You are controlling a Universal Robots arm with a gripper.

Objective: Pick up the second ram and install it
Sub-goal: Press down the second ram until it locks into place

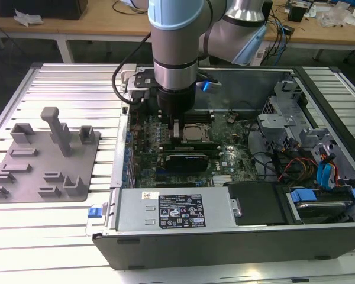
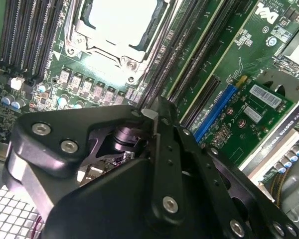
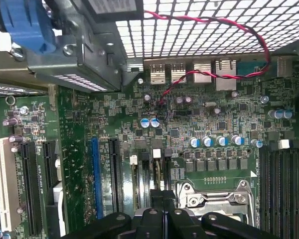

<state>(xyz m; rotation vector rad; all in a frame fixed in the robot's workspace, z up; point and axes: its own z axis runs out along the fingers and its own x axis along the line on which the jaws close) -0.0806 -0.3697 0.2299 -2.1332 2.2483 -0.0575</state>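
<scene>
My gripper (image 1: 176, 139) reaches down into the open computer case, onto the motherboard beside the processor socket (image 1: 198, 133). In the second wrist view its two black fingers meet at the tips, so the gripper (image 2: 157, 110) is shut. The tips stand over the black memory slots (image 2: 177, 55) between the socket (image 2: 119, 25) and a blue card slot (image 2: 217, 112). In the first wrist view the gripper (image 3: 162, 196) hangs above the same slots (image 3: 142, 174). The second ram is hidden; the fingers cover whatever lies under the tips.
A black ribbed card (image 1: 192, 158) lies just in front of the gripper. A grey fixture plate (image 1: 47, 160) with upright blocks sits at the exterior view's left, outside the case. The power supply (image 1: 177, 210) fills the case's front; drive cages and cables (image 1: 284, 124) crowd its right.
</scene>
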